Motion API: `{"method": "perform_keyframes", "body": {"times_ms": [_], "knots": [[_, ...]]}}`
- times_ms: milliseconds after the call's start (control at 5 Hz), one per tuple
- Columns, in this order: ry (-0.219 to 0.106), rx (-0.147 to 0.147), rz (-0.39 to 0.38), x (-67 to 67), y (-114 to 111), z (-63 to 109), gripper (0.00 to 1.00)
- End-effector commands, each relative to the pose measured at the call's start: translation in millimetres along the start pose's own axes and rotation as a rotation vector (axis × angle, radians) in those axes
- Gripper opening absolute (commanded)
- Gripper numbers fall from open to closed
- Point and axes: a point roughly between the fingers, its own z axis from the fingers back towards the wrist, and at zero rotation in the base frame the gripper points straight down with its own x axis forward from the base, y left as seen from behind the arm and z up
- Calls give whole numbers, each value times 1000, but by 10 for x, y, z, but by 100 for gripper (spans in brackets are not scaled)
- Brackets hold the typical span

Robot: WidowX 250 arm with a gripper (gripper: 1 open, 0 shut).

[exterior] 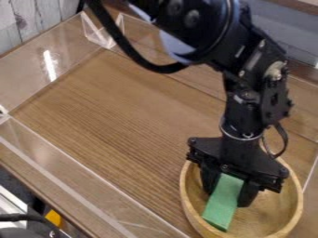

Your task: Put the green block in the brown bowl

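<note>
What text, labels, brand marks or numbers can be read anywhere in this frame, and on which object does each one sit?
None: no readable word, number or sign shows in the frame.
The green block, held in the shut gripper, is plain.
The brown bowl shows only wood grain.
The black arm carries no legible marking at this size.
The wooden table and its clear side walls bear nothing printed.

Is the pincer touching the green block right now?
Touching. The camera view shows the pincer shut on the green block's upper end, holding it over the brown bowl.
</note>
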Motion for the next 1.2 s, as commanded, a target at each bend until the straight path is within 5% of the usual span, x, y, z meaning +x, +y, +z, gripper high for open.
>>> {"method": "perform_keyframes", "body": {"times_ms": [0,1000], "knots": [[-37,-23,-36,10,51,152,100],[-99,-16,259,120,309,611,100]]}}
